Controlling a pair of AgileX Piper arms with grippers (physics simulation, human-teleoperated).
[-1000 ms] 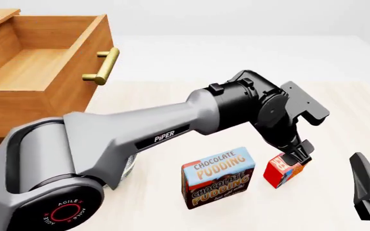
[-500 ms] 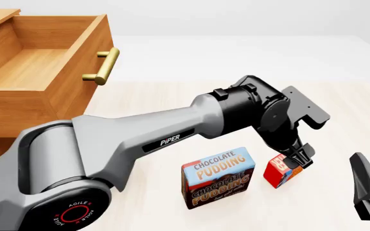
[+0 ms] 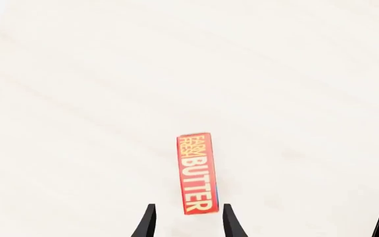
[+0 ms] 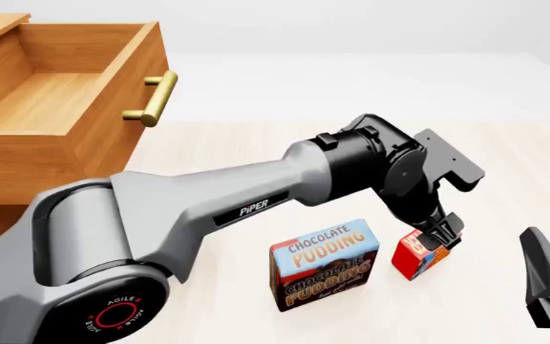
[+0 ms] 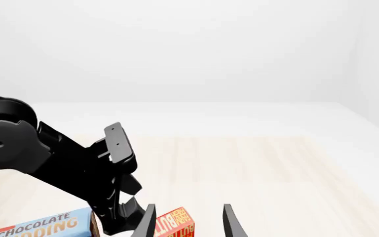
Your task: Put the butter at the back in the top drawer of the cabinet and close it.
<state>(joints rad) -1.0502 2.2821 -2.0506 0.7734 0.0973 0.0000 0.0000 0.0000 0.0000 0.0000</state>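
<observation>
The left hand (image 4: 444, 236) has descended; its spread fingers now straddle the butter (image 4: 418, 254), ready for closing.

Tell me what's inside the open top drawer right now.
Nothing shows inside the top drawer: the front view has only its bare wooden floor and inner walls. Its near side wall hides the strip of floor just behind it. The butter stands on the table, under the left gripper.

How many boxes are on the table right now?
2. The pudding box stands in front; the butter stands just right of it and farther back, under the left gripper. The arm may hide others.
</observation>
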